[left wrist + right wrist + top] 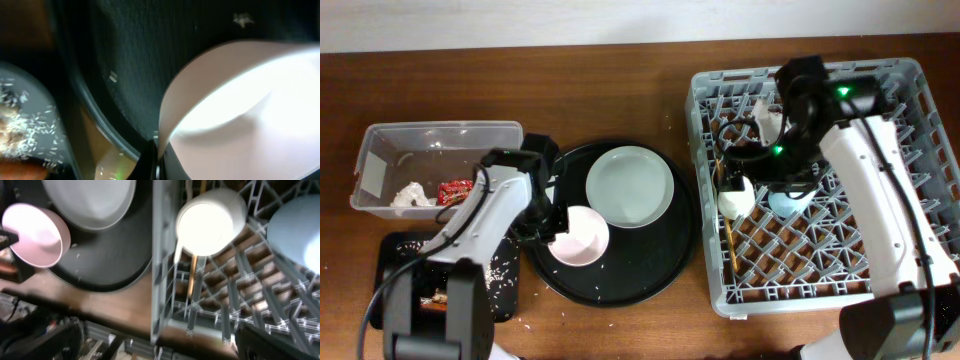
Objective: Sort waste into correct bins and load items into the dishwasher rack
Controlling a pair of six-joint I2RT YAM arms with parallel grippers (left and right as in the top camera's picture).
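- The dishwasher rack (910,70) is rendered in grey, with a grid pattern.
- The round tray (620,285) is black.
- The plate (630,187) is pale grey-green.
- The bowl (580,237) is white, tinged pink.
- One cup (736,198) is cream, the other cup (788,203) light blue.
- The wrapper (453,190) is red, the napkin (412,196) white.
- The flat tray (398,248) is black, speckled with pale rice (503,268).
- The table (620,80) is brown wood.

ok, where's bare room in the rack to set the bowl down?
Free in the dishwasher rack: front rows between the chopsticks and the right arm, and the far-right strip beyond that arm. Crowded: left-middle, where the cream cup and light-blue cup sit side by side.
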